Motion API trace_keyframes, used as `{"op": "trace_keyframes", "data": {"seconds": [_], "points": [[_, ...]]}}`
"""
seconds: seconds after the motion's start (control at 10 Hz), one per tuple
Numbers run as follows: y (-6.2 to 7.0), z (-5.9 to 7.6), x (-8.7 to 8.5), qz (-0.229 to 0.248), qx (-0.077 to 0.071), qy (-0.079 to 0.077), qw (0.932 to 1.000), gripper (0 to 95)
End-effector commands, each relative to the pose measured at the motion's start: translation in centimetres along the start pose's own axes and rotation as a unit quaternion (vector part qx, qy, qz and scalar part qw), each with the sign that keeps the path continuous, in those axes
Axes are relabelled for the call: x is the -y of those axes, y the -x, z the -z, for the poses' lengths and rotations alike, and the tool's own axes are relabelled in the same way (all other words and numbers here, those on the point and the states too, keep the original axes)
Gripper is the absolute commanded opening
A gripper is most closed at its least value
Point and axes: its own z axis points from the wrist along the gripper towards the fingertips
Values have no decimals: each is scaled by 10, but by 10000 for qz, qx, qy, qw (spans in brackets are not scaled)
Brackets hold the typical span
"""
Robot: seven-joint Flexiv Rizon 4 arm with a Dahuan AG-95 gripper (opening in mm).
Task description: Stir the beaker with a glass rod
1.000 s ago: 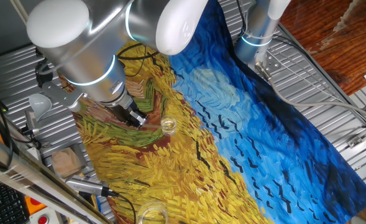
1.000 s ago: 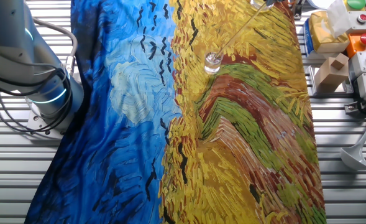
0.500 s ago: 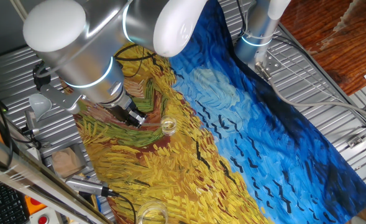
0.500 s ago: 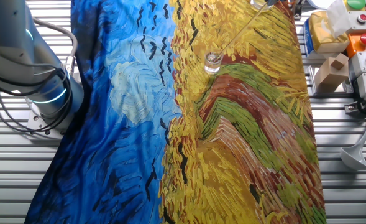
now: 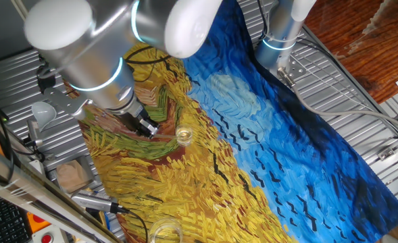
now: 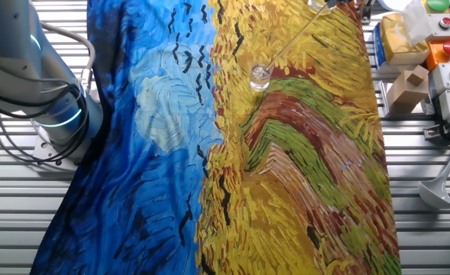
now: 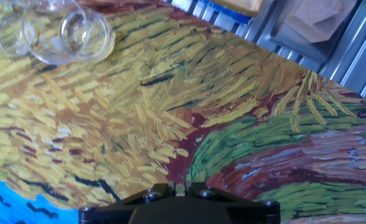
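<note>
Glass rod [image 6: 293, 34] slants down into your beaker [image 6: 260, 75] so its tip can circle inside; your fingers [image 5: 148, 130] look closed on its upper end

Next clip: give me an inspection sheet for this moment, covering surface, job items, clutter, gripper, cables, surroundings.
Surface: painted cloth, blue and yellow, covers the slatted table.
Job's things: beaker upright on the cloth; glass rod slants down into it.
Clutter: wider glass vessel at the cloth's edge; white ladle; wooden block.
Gripper: gripper well above and to one side of the beaker, rod end at its tip; jaws not readable.
Cables: black cables loop by the arm base.
Surroundings: button box beside the table.
</note>
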Motion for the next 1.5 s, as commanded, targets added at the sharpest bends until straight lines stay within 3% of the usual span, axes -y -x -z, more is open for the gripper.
{"op": "trace_keyframes", "data": {"seconds": [0.1, 0.4, 0.9, 1.1, 1.4, 1.5], "points": [[2, 0, 1, 98, -11, -13, 10000, 0], [-1, 2, 3, 180, -121, -78, 9997, 0], [-1, 2, 2, -85, 17, 91, 9999, 0], [2, 3, 2, 1, 46, 51, 10000, 0], [3, 5, 4, 160, -76, -138, 9997, 0], [2, 6, 4, 149, -91, -133, 9998, 0]]}}
